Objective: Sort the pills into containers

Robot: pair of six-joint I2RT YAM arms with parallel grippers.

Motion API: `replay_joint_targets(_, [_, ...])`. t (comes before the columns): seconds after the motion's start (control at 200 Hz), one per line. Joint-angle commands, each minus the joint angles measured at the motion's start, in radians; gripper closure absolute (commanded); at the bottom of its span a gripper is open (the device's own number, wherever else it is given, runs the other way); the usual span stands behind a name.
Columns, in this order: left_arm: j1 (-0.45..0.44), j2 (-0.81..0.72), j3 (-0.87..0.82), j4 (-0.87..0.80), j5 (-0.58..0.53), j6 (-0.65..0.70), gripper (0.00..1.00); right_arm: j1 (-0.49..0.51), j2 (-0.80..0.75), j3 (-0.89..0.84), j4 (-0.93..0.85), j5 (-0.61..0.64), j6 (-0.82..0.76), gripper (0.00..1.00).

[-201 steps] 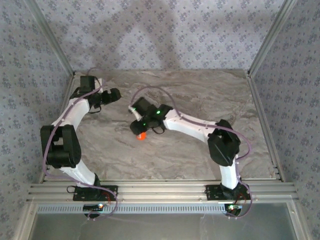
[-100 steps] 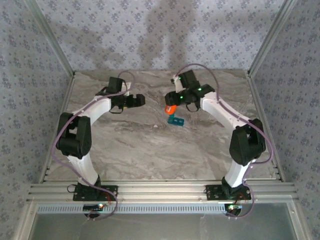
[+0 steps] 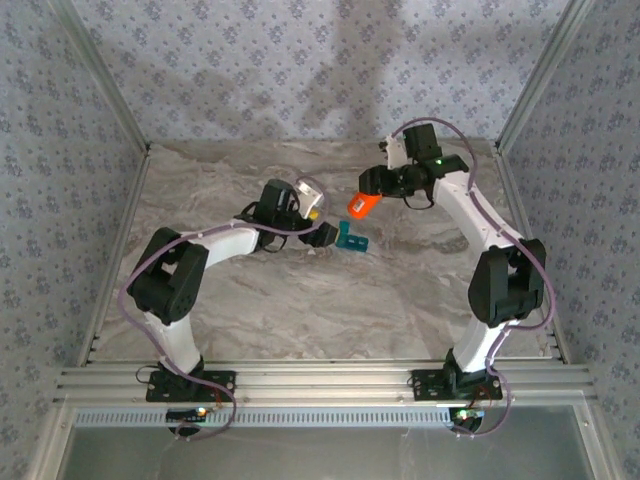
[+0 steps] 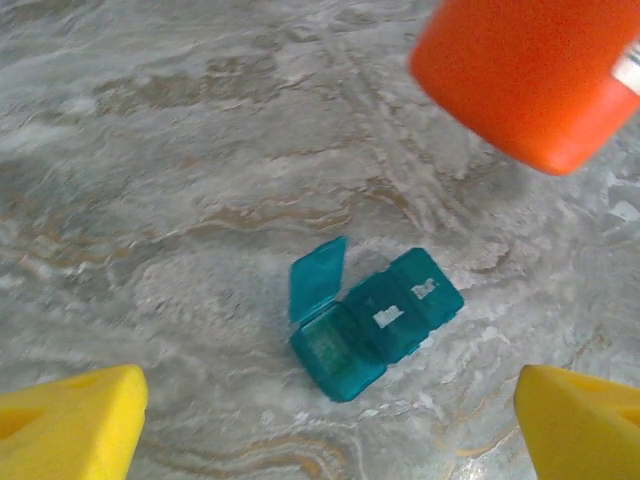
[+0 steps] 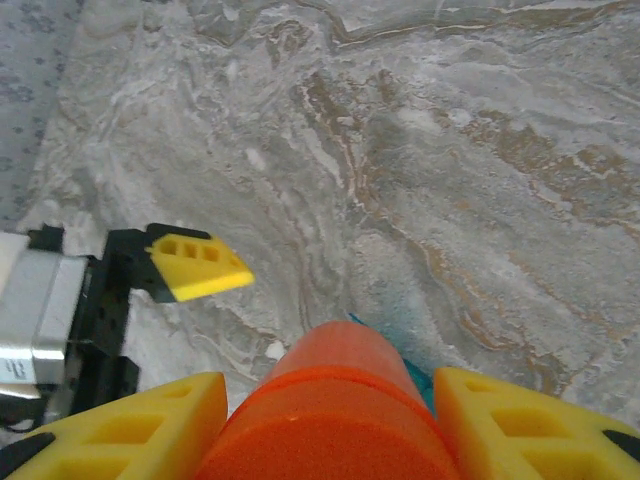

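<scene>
The organiser (image 4: 375, 325) lies on the table (image 4: 150, 150) just ahead of the left gripper (image 4: 325, 430), inside the span of its jaws. Those jaws stand wide apart and hold nothing, a yellow fingertip (image 4: 70, 425) at either side. The organiser's long axis runs slantwise across that gap, from near-left to far-right. The end compartment nearest the jaws has its lid up, and the others are shut. I cannot tell whether any pill is inside.

Above and beyond the organiser hangs the bottle (image 4: 530, 75), clear of it. From above, the left gripper (image 3: 325, 232) sits just beside the organiser (image 3: 351, 237) and is the nearer one. The right gripper (image 3: 368, 198) is farther back, its jaws clamped on the tilted bottle (image 3: 361, 205), low end toward the organiser. In the right wrist view the bottle (image 5: 335, 400) sits between the jaws of the right gripper (image 5: 330, 430).
</scene>
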Motion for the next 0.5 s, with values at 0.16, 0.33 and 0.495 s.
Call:
replay_joint_targets(0.16, [-0.009, -0.057, -0.045, 0.265, 0.118, 0.085, 0.1, -0.02, -0.003, -0.024, 0.102, -0.175, 0.097, 0.59])
replay_joint_targets(0.33, [-0.01, -0.091, -0.078, 0.327, 0.15, 0.11, 0.1, -0.003, 0.009, -0.029, 0.141, -0.23, 0.136, 0.59])
replay_joint_targets(0.495, [-0.016, -0.104, -0.072, 0.346, 0.181, 0.106, 0.1, 0.036, 0.017, -0.017, 0.139, -0.231, 0.153, 0.59])
